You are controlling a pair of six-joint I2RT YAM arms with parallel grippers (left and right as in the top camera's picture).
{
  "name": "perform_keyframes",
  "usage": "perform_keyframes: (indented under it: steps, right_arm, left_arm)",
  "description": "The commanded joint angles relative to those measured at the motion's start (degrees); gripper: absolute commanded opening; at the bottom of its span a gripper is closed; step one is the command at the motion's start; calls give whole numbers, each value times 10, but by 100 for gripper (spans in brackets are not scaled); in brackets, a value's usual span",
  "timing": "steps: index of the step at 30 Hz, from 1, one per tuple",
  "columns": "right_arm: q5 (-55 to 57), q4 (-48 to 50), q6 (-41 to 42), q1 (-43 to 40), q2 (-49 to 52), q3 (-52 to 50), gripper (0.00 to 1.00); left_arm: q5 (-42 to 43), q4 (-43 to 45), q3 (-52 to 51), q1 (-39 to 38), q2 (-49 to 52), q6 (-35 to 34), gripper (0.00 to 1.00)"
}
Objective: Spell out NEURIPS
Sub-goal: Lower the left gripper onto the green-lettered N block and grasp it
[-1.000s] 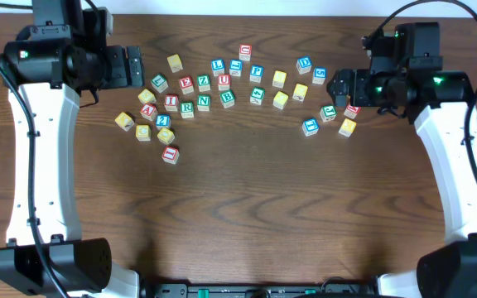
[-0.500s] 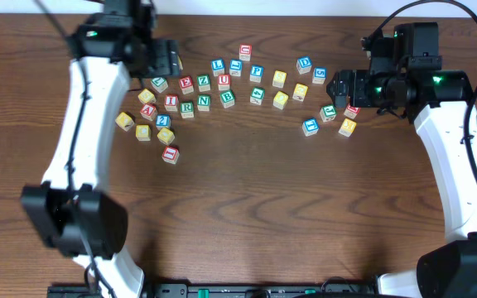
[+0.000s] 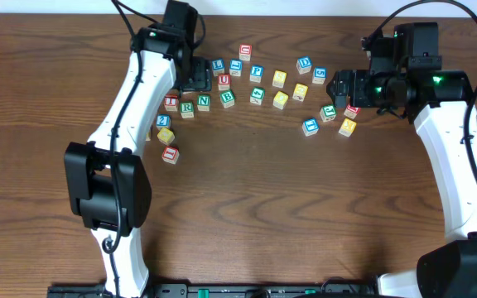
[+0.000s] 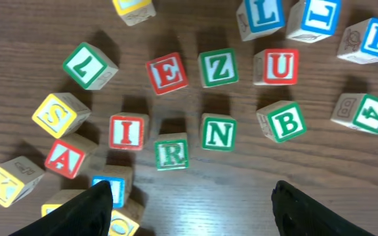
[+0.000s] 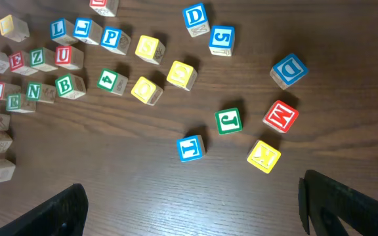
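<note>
A: What lies near the left gripper [image 4: 190,196]?
B: The green R cube [image 4: 171,153] and the green N cube [image 4: 219,133] lie just ahead of its fingers, not touching them. The red I cube [image 4: 127,132] is beside the R.
A: And its jaws?
B: Wide, holding nothing; the right gripper [image 5: 192,187] too.

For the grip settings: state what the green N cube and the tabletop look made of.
Green N cube: pale wood, apparently; light tan faces with faint grain, matte; green frame and letter look painted or printed. Tabletop: dark brown wood or wood-look laminate, I cannot tell which; long grain streaks, slight sheen.
</note>
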Motion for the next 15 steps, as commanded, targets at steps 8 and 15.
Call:
perform_keyframes:
  steps: [8, 15]
  right_arm:
    - [-2, 0, 5, -1, 0, 14, 99]
    - [-2, 0, 5, -2, 0, 14, 99]
  left_arm:
    - [-16, 33, 10, -12, 43, -21, 67]
    - [-17, 66, 7, -14, 72, -21, 67]
